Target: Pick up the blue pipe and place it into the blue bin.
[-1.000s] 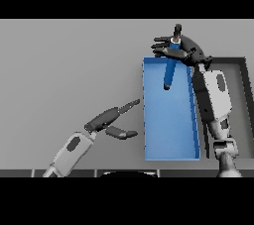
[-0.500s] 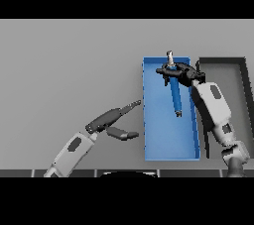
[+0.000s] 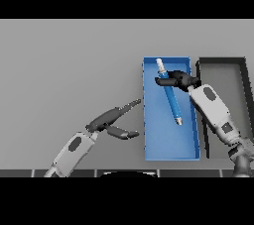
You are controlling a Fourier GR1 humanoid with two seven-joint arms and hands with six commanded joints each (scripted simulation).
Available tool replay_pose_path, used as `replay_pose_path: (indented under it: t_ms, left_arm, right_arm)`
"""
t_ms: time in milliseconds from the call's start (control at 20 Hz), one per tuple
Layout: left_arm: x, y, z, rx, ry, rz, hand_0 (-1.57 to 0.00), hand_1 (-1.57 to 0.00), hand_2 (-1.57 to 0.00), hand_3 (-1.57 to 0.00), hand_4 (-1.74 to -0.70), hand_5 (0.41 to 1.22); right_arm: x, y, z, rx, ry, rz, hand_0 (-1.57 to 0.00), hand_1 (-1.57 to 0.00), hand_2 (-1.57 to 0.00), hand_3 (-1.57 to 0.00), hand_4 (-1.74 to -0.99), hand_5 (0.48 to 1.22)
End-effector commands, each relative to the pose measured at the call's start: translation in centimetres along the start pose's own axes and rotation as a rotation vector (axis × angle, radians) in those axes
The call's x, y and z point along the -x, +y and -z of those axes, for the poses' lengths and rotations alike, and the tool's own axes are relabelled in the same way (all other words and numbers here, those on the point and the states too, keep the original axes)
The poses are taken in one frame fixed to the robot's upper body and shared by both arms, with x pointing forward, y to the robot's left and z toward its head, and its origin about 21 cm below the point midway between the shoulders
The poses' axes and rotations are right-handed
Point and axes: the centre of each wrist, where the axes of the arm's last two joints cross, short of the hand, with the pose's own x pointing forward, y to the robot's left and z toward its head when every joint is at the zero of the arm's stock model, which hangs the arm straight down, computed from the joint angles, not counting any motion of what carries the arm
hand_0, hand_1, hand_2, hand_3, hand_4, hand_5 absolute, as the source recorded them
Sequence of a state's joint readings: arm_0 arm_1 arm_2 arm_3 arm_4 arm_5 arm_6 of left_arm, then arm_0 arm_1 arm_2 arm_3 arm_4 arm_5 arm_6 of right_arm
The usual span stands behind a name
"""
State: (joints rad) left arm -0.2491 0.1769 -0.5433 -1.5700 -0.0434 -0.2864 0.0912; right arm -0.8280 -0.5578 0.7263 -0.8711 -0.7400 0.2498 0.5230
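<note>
Table: a plain grey tabletop (image 3: 64, 70) fills the head view, seen from above.
Blue bin: a shallow rectangular blue bin (image 3: 154, 144) with low walls sits right of centre, its long side running away from the robot.
Blue pipe: a slim blue pipe with a pale whitish end piece (image 3: 171, 100) lies inside the blue bin, in its far half. The pale end points toward the bin's far wall; the other end angles slightly rightward toward the middle of the bin floor. Whether it rests on the floor or is held just above it cannot be told.
Right hand: the dark right hand (image 3: 179, 80) reaches in from the right over the bin's far right part, its fingers curled around the upper section of the pipe, just below the pale end.
Left hand: the dark left hand (image 3: 111, 120) is over the table just left of the bin, fingers straight and pointing toward the bin wall, thumb spread apart below them, holding nothing.
Dark tray: a dark grey rectangular tray (image 3: 223, 65) lies just right of the bin, partly covered by the right arm.
</note>
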Motion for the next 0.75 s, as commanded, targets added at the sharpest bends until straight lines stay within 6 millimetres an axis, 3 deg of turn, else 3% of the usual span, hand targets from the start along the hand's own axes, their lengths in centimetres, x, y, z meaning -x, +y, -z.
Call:
replay_pose_path:
  t_ms: [0, 200, 700]
  left_arm:
    - [-0.12, 0.24, -0.16, -0.003, -0.004, -0.007, 0.00, 0.00, 0.00, 0.00, -0.90, 0.453]
    - [0.26, 0.00, -0.20, 0.009, -0.001, -0.012, 0.00, 0.00, 0.00, 0.00, -0.91, 0.459]
    - [0.27, -0.34, 0.06, 0.007, -0.006, -0.022, 0.00, 0.00, 0.00, 0.00, -0.92, 0.468]
  right_arm:
    - [-0.27, 0.03, 0.02, 0.005, -0.008, -0.010, -0.09, -0.08, -0.08, -0.06, -1.126, 0.794]
    - [-0.47, 0.00, 0.21, 0.038, 0.003, -0.007, -0.04, -0.03, -0.03, -0.02, -1.122, 0.705]
    - [0.13, -0.41, 0.20, 0.009, -0.031, 0.005, -0.01, -0.01, -0.01, -0.01, -1.129, 0.677]
